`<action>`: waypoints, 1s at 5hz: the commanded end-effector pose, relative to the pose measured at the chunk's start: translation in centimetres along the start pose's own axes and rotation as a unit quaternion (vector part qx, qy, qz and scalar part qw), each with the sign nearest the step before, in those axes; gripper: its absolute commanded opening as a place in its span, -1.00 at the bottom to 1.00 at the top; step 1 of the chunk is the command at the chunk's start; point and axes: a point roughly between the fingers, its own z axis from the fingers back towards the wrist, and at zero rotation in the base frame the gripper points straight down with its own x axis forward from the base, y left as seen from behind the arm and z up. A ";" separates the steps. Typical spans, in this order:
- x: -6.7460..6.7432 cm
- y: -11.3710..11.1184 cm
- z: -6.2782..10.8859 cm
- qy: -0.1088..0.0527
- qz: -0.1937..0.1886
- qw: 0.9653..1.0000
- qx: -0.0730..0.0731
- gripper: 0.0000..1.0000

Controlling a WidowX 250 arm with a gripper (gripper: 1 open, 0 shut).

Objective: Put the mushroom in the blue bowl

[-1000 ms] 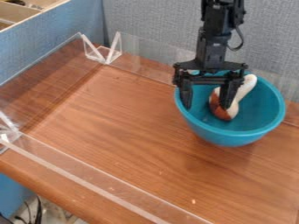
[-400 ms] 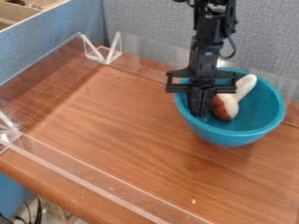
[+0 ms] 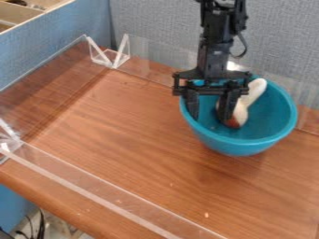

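A broad table of reddish-brown polished wood (image 3: 112, 140) fills most of the view, edged along its near and left sides by a low wall of clear plastic sheet (image 3: 75, 191), with a grey-blue fabric partition (image 3: 156, 28) standing behind it. At the right end of the tabletop sits the large round teal-blue glossy plastic bowl (image 3: 249, 140), upright and deep. A black robot arm (image 3: 219, 33) comes down from the top of the frame over the bowl's left rim, and its black gripper (image 3: 215, 96) points straight down with its fingers spread apart, closed on nothing. The small cream-white toy mushroom with a brownish-orange end (image 3: 244, 101) lies inside the bowl, leaning against the far inner wall just to the right of the gripper.
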 end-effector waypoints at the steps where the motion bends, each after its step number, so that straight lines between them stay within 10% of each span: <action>1: 0.2 0.3 3.3 -0.038 -0.002 0.999 -0.031 -1.00; 5: -0.5 -0.7 2.8 -0.040 -0.040 0.998 -0.032 -1.00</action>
